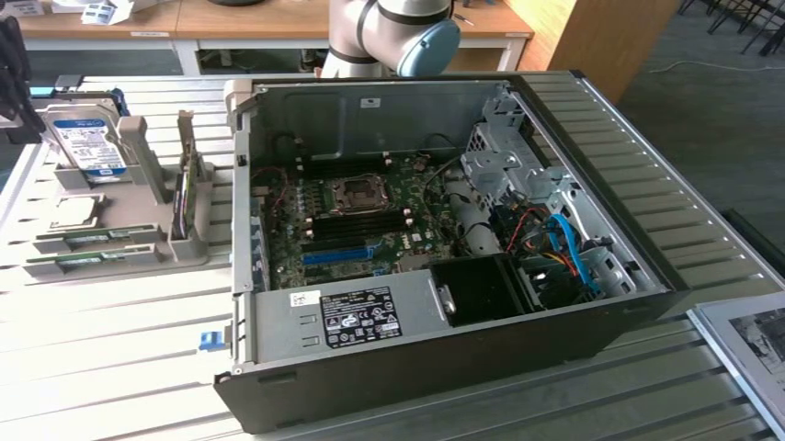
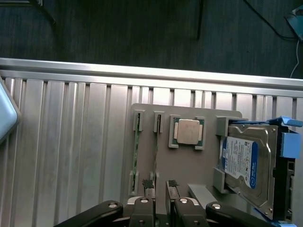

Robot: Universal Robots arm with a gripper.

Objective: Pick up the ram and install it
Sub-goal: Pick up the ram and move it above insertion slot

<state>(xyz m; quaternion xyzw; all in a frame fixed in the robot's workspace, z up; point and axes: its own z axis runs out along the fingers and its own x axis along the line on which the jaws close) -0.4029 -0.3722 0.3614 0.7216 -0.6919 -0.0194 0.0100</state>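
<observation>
While exterior view shows ram (image 1: 92, 240), wrist view adds parted claw (image 2: 160, 183).

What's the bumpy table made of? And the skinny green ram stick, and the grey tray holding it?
Table: likely aluminium; pale ribbed slats with a dull shine.
Ram: green circuit board, probably fibreglass; it looks matte.
Tray: looks like plastic; flat grey with no shine.
</observation>
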